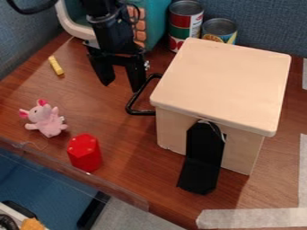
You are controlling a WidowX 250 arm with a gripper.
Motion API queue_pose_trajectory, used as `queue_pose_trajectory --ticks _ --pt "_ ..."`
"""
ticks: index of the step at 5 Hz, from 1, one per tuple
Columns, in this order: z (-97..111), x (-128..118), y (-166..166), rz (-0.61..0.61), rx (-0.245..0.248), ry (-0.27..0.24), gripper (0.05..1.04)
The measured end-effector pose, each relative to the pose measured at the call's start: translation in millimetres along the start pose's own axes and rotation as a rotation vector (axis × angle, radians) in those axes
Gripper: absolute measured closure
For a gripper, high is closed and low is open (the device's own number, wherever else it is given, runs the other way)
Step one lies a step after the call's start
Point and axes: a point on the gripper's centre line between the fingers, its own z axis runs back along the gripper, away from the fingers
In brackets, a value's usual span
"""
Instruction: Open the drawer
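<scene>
Probably placed for pull: black two-finger gripper [122, 85] spread, empty, beside pale wooden drawer box [221, 83]; black bar handle [141, 112] juts from box, hookable.

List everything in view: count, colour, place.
box: 1, pale wood, right of centre
handle: 1, black, box's left side
angled piece: 1, black, box's front
plush toy: 1, pink, left
block: 1, red, front left
stick: 1, yellow, back left
cans: 2, multicoloured, behind box
boxy object: 1, teal and white, back
tape strips: 3, whitish, right and front
table: 1, brown
lower-left clutter: count unclear
arm: 1, black, top
gripper: 1, black, open, by handle
</scene>
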Motion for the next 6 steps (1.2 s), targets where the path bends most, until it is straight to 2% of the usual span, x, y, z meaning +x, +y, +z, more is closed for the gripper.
queue_pose_trajectory --ticks 2,3,4,5,6 --pt "-23 8 7 0.043 0.003 0.048 0.085" --pt "-29 10 5 0.041 -0.006 0.054 0.085" --pt "-38 12 -2 0.046 -0.061 0.059 0.085" --pt "-39 12 -1 0.046 -0.059 0.057 0.138" --pt "-43 11 -1 0.051 -0.062 0.07 0.434"
